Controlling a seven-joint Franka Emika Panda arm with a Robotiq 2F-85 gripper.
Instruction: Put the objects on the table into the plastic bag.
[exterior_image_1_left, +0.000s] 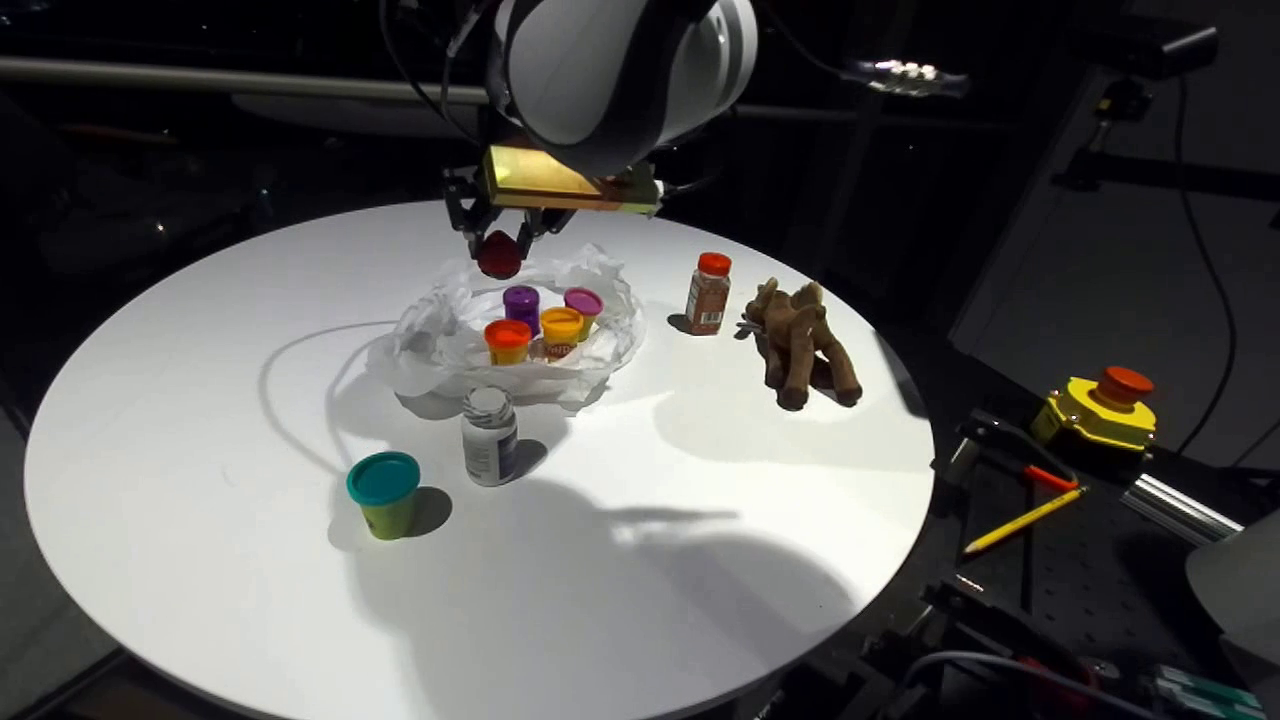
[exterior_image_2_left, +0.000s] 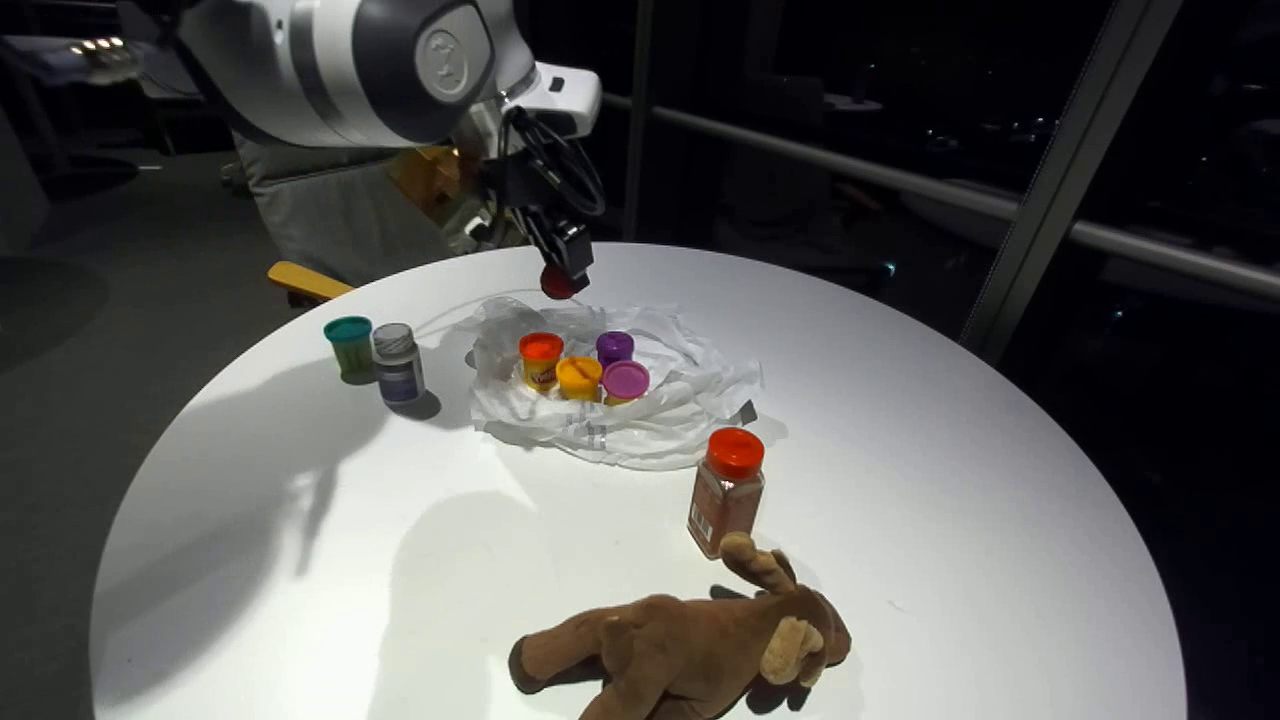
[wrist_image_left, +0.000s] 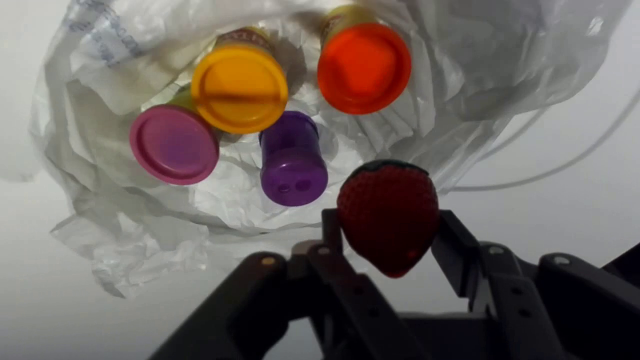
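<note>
A red strawberry (wrist_image_left: 392, 220) is pinched by the fingers (wrist_image_left: 454, 250) above the plastic bag (exterior_image_1_left: 437, 368), in which four small containers (wrist_image_left: 240, 90) are gathered. Outside are placed the teal cup (exterior_image_1_left: 386, 490), grey canister (exterior_image_1_left: 490, 447), red-capped bottle (exterior_image_1_left: 709, 300) and, near the edge of the desk (exterior_image_1_left: 180, 400), the plush toy (exterior_image_1_left: 799, 342).

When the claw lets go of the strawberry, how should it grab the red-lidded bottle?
Probably by its round red lid, from straight above: the bottle stands upright, so its lid faces up. The brown plush toy is close on one side, so coming from there looks harder.
</note>
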